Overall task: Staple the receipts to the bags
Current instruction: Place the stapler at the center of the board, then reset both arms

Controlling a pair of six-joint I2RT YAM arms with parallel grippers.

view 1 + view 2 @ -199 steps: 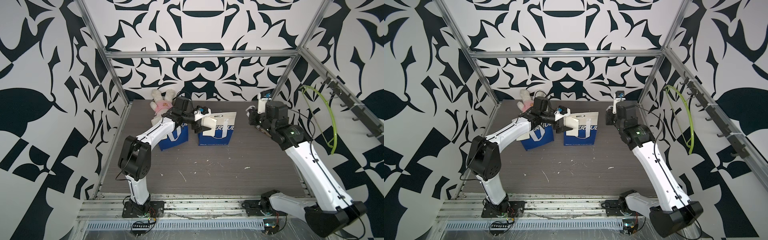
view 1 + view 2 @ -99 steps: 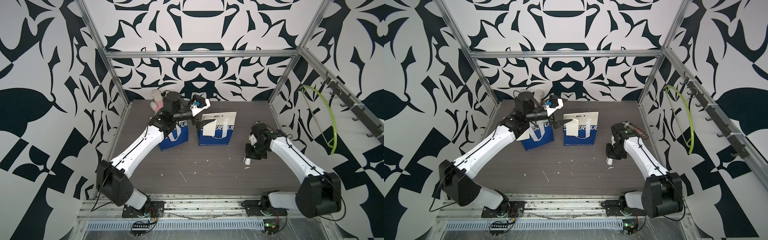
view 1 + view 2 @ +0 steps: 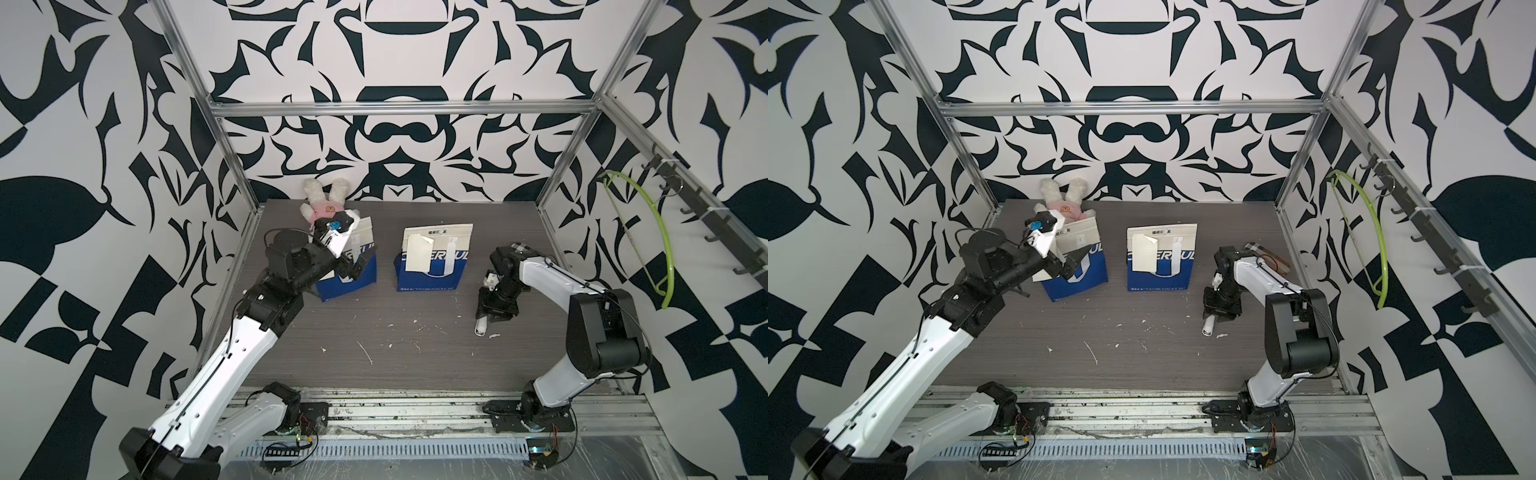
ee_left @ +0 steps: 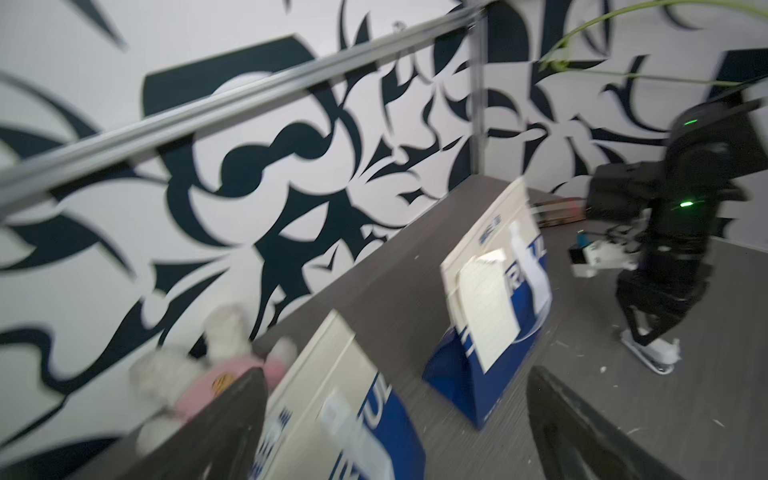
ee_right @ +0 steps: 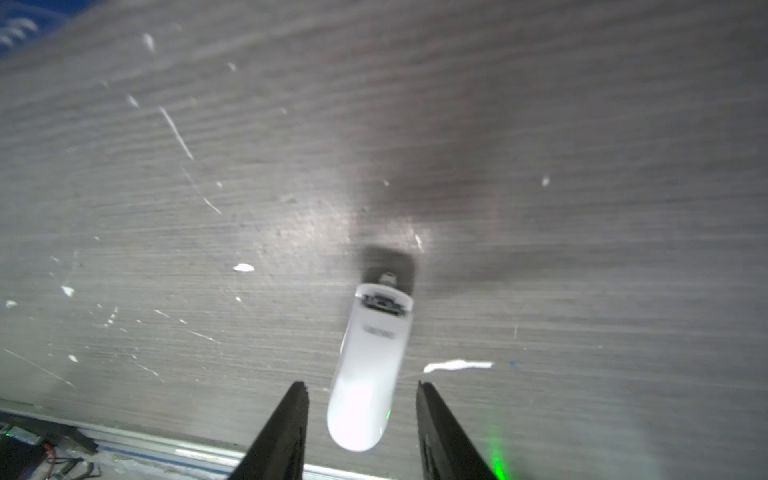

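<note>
Top views, front to back. Table (image 3: pixel 415 376) — dark grey top, small white scraps (image 3: pixel 365 353) scattered over the front half. Next, R side: stapler (image 3: pixel 480 327), white, lying flat on the table. Right gripper (image 3: pixel 496 316) points down over its rear end. Right wrist view confirms: jaws parted, one finger (image 5: pixel 289 428) either side of the stapler, a strip of bare table showing betw. each finger and the body — released, not gripping. Further back, side by side but apart, each standing on its blue bottom: Centre bag (image 3: pixel 459 278), w/ receipt (image 3: pixel 417 257) lying against the front face, on its L part, crossing the cream/blue line, top corner curled. Fastened or not: cannot tell. Left-hand bag (image 3: pixel 349 289), turned a little askew: left gripper (image 3: pixel 358 268) hovers at its front face, jaws spread wide w/ nothing betw. them; contact w/ the bag cannot be told, left wrist view blurred. Rearmost, by the back wall behind that bag: plush toy (image 3: pixel 322 208), pink top, lying down.
</note>
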